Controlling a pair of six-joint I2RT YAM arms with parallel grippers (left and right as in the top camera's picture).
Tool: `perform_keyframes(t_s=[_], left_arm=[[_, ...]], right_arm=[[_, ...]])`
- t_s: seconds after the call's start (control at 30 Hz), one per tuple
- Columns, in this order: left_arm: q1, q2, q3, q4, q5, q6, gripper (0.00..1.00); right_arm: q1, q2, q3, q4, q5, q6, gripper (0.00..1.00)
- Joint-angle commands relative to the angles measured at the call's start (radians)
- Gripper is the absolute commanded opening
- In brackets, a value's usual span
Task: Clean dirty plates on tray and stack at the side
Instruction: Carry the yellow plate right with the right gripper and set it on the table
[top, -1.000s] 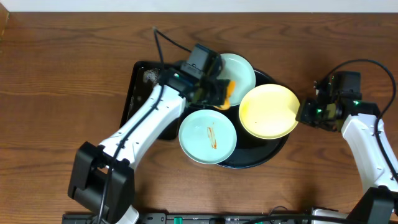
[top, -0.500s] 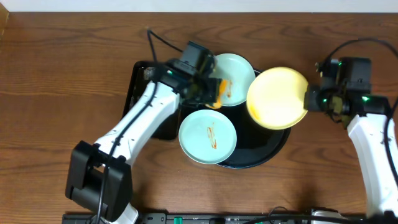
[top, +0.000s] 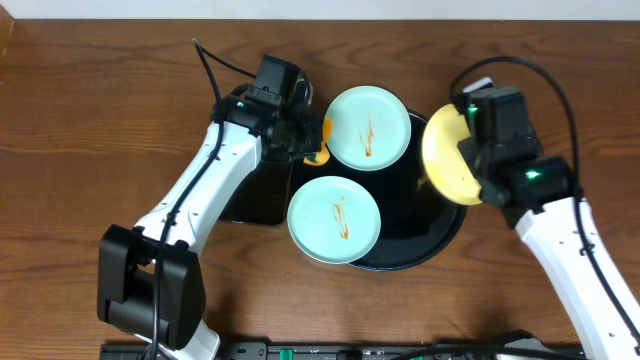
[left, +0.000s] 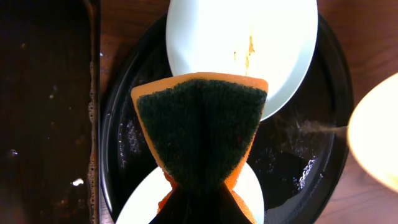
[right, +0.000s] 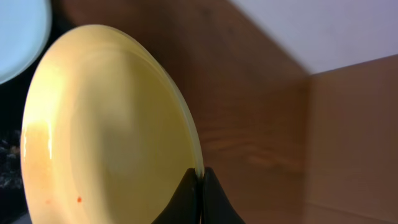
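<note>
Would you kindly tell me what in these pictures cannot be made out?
Overhead: the right arm covers part of the yellow plate.
Overhead: the left arm hides part of the rectangular tray.
Left wrist: the sponge hides the left jaws and most of the near blue plate, also cut off below.
Right wrist: the yellow plate's lower part runs off the frame.

Wooden table (top: 90, 120) with a rectangular black tray (top: 262, 198) and a sponge (left: 202, 130)

The table was dark brown wood with a marked grain, and a white wall (top: 320, 8) ran along its far edge. The rectangular tray lay left of centre; in the left wrist view its glossy floor (left: 43, 112) showed scattered wet drops. The sponge, orange with a dark green scouring face, was pinched at its lower end into a fan shape, to the right of that tray.
</note>
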Motion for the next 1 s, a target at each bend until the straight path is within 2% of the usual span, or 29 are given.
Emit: perform_keyframes(t_s=[0.0, 0.27, 0.53, 0.6, 0.67, 0.7, 0.77, 0.83, 0.93, 0.97], left_arm=[[0.002, 0.001, 0.006, -0.001, -0.002, 0.006, 0.07], [0.002, 0.001, 0.006, -0.001, -0.002, 0.006, 0.07], [0.002, 0.002, 0.006, -0.001, -0.002, 0.006, 0.08], [0.002, 0.002, 0.006, -0.001, -0.002, 0.006, 0.07], [0.002, 0.001, 0.006, -0.001, -0.002, 0.006, 0.07], [0.002, 0.002, 0.006, -0.001, -0.002, 0.006, 0.08], [0.002, 0.001, 0.006, -0.001, -0.002, 0.006, 0.07], [0.002, 0.002, 0.006, -0.002, -0.002, 0.006, 0.07], [0.002, 0.001, 0.006, -0.002, -0.002, 0.006, 0.08], [0.002, 0.002, 0.006, -0.002, -0.001, 0.006, 0.08]], right_arm=[[0.087, -0.004, 0.013, 0.034, 0.263, -0.05, 0.01], [0.239, -0.004, 0.013, 0.091, 0.383, -0.05, 0.01], [0.282, 0.005, 0.013, 0.104, 0.406, -0.051, 0.01], [0.288, 0.01, 0.013, 0.106, 0.417, -0.103, 0.01], [0.28, 0.012, 0.013, 0.157, 0.505, -0.087, 0.01], [0.28, 0.012, 0.013, 0.177, 0.488, -0.054, 0.01], [0.291, 0.013, 0.013, 0.172, 0.394, -0.152, 0.01], [0.291, 0.027, 0.013, 0.237, 0.495, -0.137, 0.01], [0.299, 0.035, 0.013, 0.253, 0.459, -0.18, 0.01], [0.294, 0.036, 0.013, 0.28, 0.484, -0.128, 0.01]])
